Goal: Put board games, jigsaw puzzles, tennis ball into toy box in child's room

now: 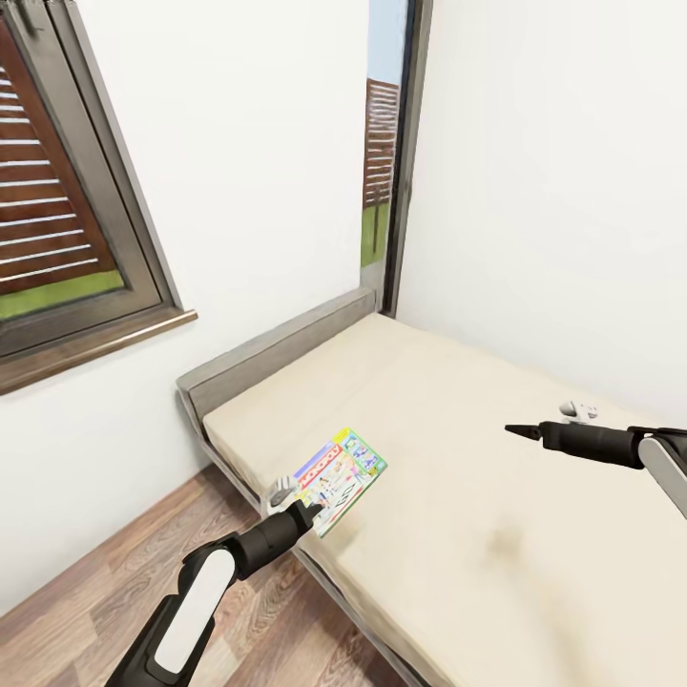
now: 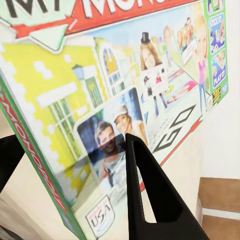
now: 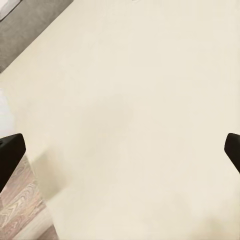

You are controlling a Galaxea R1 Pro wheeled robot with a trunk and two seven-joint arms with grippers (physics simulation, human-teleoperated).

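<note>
Left pincer (image 1: 307, 515) grips the board game (image 1: 339, 477) at the bed's (image 1: 496, 496) floor-side edge; right pincer (image 1: 520, 431) hangs spread wide over bare mattress.

The board game (image 1: 340, 475), at the near left edge of the bed (image 1: 458, 448), looks like printed cardboard with a smooth, slightly glossy lid, and the mattress under it is a matt cream cloth set in a dull grey frame. The left gripper (image 1: 307, 515) fingers (image 2: 150, 195) are matt black plastic, and the arm casing behind them is glossy white. The floor (image 1: 105, 582) shows brown wood planks with visible grain.
</note>
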